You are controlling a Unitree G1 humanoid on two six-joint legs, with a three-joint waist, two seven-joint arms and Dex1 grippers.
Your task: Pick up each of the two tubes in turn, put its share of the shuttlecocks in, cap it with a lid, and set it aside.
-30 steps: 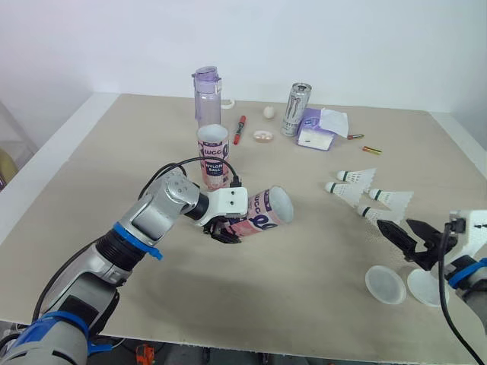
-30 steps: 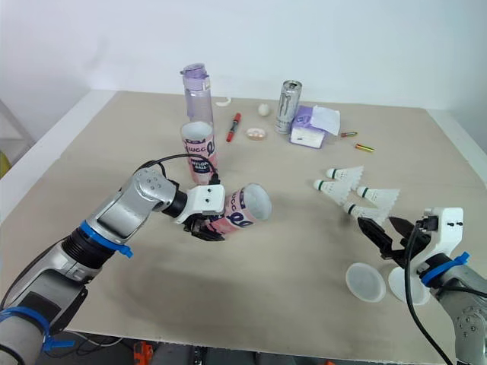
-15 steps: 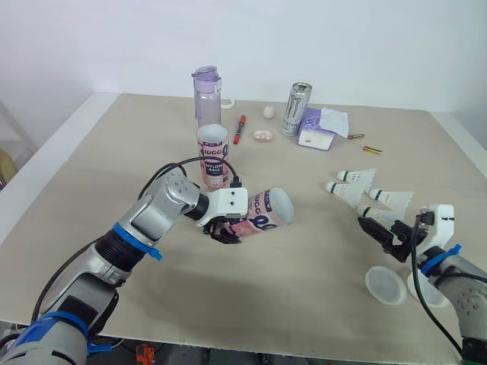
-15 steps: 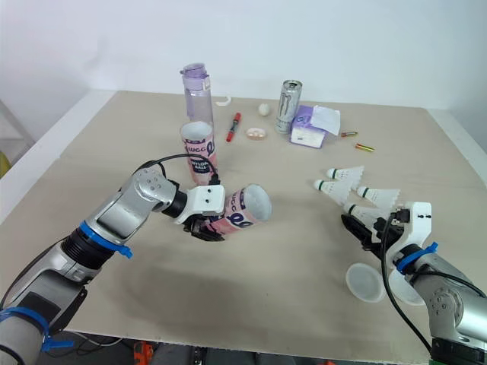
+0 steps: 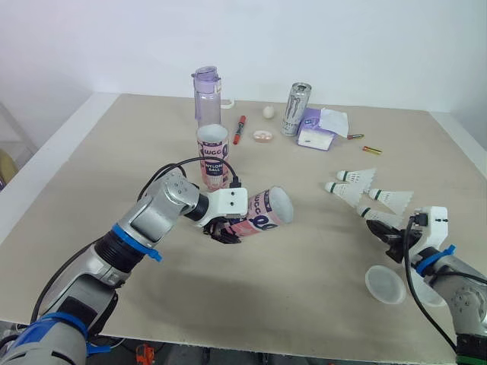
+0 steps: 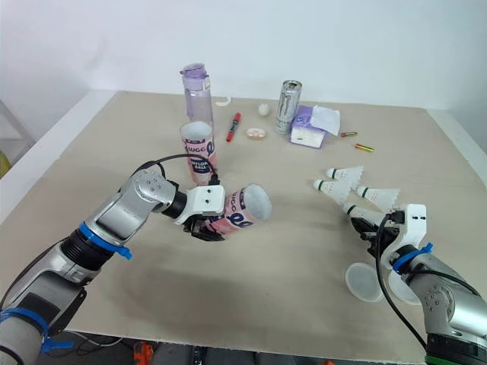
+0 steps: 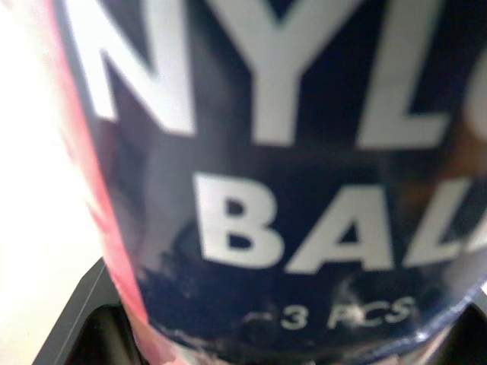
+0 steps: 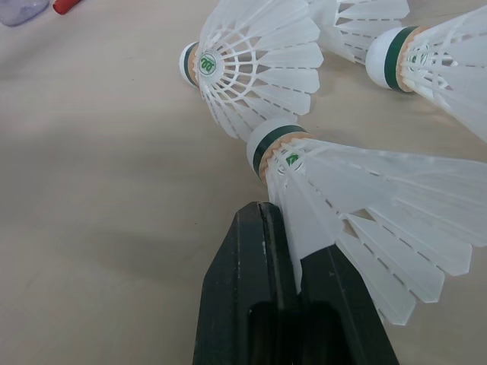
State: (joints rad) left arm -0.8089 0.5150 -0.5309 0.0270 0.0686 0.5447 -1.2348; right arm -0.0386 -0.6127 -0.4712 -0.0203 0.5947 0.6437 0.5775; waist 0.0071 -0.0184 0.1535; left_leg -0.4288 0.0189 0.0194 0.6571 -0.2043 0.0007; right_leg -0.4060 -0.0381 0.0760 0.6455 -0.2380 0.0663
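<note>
Left eye view: the left claw [image 5: 225, 230] is closed round a tube [image 5: 262, 211], which is held tilted above the counter [image 5: 106, 160] with its open mouth turned to the right. A second tube [image 5: 214, 155] stands upright just beyond it. At the right, the nearest shuttlecock [image 5: 378, 217] is met by the right claw [image 5: 389, 234]. The other shuttlecocks [image 5: 356, 176] lie just beyond. A lid [image 5: 384, 284] lies at the near right.

Left wrist view: the tube's printed wall is seen pressed close between the fingers. It is judged light, stiff and smooth, and best clasped across the middle, though here it is held near the bottom.

Right wrist view: the right claw is nearly pressed together, pinching the skirt of the nearest shuttlecock, whose cork points away. The shuttlecock is judged very light, with a skirt that is easily crushed. A gentle pinch is advised, or a hold nearer the cork.
</note>
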